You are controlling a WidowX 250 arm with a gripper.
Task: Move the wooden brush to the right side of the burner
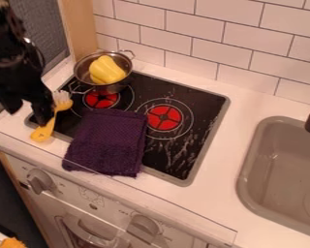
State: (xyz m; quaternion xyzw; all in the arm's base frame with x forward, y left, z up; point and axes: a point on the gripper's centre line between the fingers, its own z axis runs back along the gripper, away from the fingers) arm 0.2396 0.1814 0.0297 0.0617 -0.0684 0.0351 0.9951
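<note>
In the camera view, the step in hand looks to be the pick-up. The end effector (28, 117) hangs over the left edge of the cooktop (195, 162), its fingers spread apart, and it does not appear to hold anything. The brush (43, 134) lies at that same edge, bristles toward the left burner (101, 99) and handle end over the rim on the tabletop (246, 100). One finger overlaps the middle of the handle; whether it touches, I cannot tell.

The next move calls for getting the fingers on either side of the handle, then closing and lifting. After that, the brush should be carried high enough to clear the folded purple cloth (109, 143) and the metal pot (108, 88), and set down to the right of the right burner (164, 117), if that is the one meant.
</note>
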